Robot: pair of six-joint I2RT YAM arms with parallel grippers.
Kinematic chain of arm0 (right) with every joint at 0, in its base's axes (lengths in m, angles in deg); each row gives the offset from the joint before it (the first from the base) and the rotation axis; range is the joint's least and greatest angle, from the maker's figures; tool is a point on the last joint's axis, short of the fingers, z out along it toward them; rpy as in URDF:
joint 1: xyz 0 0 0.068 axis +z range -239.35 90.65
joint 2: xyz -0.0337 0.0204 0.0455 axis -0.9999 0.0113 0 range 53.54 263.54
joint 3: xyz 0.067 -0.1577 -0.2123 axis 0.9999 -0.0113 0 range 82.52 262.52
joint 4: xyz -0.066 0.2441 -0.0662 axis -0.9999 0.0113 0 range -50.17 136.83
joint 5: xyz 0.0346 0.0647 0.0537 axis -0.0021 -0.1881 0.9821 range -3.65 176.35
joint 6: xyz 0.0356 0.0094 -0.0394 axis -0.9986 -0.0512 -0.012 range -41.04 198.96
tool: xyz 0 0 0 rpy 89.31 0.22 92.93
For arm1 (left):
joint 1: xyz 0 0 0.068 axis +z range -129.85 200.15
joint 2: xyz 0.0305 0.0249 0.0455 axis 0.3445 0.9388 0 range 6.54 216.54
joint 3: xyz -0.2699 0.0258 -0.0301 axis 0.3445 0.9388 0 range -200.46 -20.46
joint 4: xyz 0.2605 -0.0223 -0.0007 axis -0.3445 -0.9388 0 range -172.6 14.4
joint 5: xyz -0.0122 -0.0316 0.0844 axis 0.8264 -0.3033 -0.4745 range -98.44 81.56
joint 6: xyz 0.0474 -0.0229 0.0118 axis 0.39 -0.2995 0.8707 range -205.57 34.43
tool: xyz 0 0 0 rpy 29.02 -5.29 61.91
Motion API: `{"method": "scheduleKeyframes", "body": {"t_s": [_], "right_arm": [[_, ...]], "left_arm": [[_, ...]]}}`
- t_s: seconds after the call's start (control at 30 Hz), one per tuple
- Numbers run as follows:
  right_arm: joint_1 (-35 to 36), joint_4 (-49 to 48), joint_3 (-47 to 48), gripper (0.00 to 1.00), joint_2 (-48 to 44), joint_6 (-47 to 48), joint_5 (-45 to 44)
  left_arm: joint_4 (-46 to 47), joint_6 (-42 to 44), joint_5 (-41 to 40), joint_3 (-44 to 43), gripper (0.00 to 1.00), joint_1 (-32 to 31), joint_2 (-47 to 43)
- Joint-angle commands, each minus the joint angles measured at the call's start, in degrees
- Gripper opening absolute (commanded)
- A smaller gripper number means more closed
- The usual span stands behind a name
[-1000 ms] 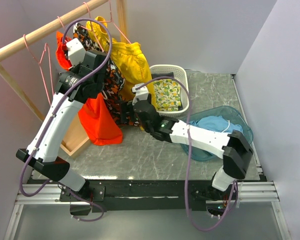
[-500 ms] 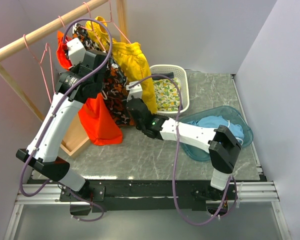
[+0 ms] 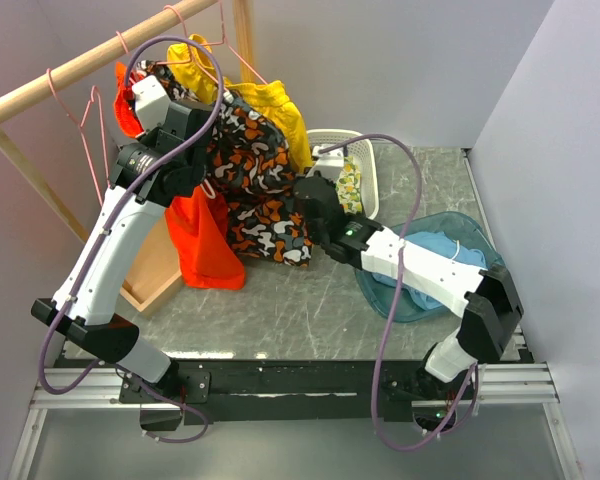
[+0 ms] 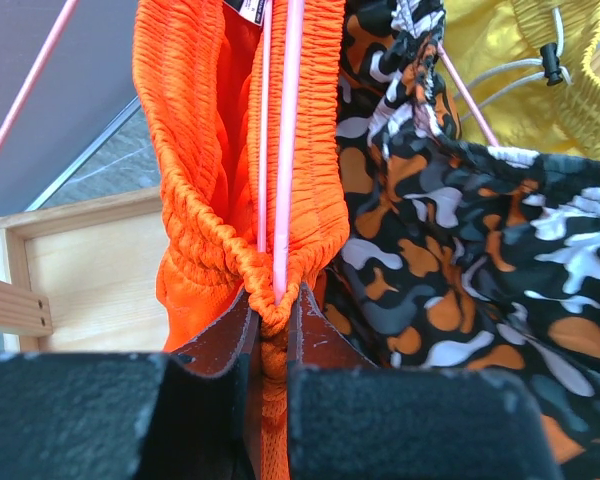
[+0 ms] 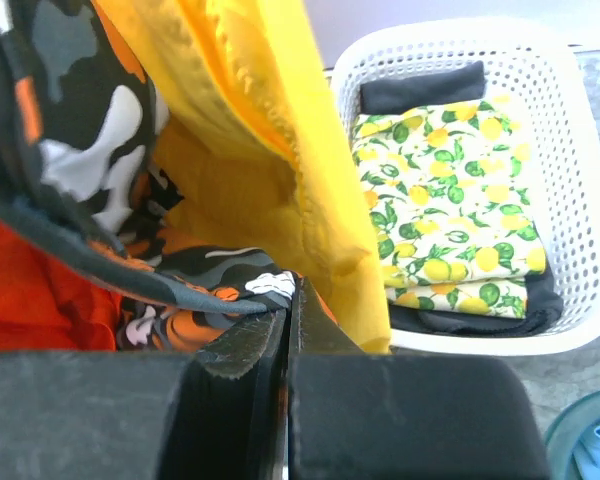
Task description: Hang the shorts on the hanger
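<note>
Pinching orange shorts (image 4: 195, 150) waistband and pink hanger (image 4: 286, 130) wire together, left gripper (image 4: 273, 312) sits bottom centre of its wrist view, fabric rising directly above; right gripper (image 5: 285, 305) clamps camouflage shorts (image 5: 75, 150) hem.

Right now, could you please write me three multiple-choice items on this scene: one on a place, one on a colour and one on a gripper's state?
1. The lemon-print cloth lies: A in the white basket; B in a drawer; C on a chair.
2. The hanger wire at the waistband of the shorts is: A green; B pink; C black.
3. The left gripper is: A wide open, holding nothing; B shut on the shorts' waistband; C shut on a bottle.
Answers: 1 A, the right wrist view shows it folded inside the basket. 2 B, the left wrist view shows pink wire against orange fabric. 3 B, its fingers pinch the gathered waistband.
</note>
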Motion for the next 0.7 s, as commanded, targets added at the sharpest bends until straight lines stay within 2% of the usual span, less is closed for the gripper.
{"method": "scheduleKeyframes", "body": {"t_s": [0.0, 0.17, 0.23, 0.27, 0.3, 0.37, 0.43, 0.47, 0.67], "right_arm": [[-0.47, 0.83, -0.78, 0.00, -3.14, -2.85, 0.84], [-0.47, 2.59, -0.34, 0.00, -2.79, -3.55, 1.98], [-0.55, 3.03, -0.43, 0.00, -2.88, -3.55, 2.60], [-0.64, 3.20, -0.34, 0.00, -2.88, -3.64, 3.65], [-0.55, 3.55, -0.16, 0.00, -3.05, -3.73, 4.27], [-0.55, 3.91, -0.25, 0.06, -3.31, -3.82, 6.10], [-0.55, 3.65, -0.86, 0.13, -3.84, -3.90, 7.43], [-0.47, 3.56, -1.13, 0.15, -4.28, -4.08, 8.74], [-0.55, 3.65, -2.36, 0.30, -5.86, -5.22, 12.88]], "left_arm": [[3.50, 0.76, -2.66, -2.47, 0.01, 0.38, -0.49], [4.02, 1.11, -2.49, -3.61, 0.01, 0.47, 1.61], [4.81, 1.46, -1.52, -3.44, 0.05, 0.47, 1.71], [6.12, 2.16, -0.64, -3.26, 0.17, 0.47, 1.53], [6.57, 2.43, 0.76, -2.56, 0.25, 0.47, 1.27], [7.79, 3.48, 2.35, -1.86, 0.46, 0.47, 0.31], [8.15, 4.01, 4.46, -1.15, 0.58, 0.38, -0.40], [8.24, 4.71, 5.07, -0.72, 0.67, 0.38, -1.19], [10.61, 8.31, 15.79, 3.76, 0.97, 0.30, -6.29]]}}
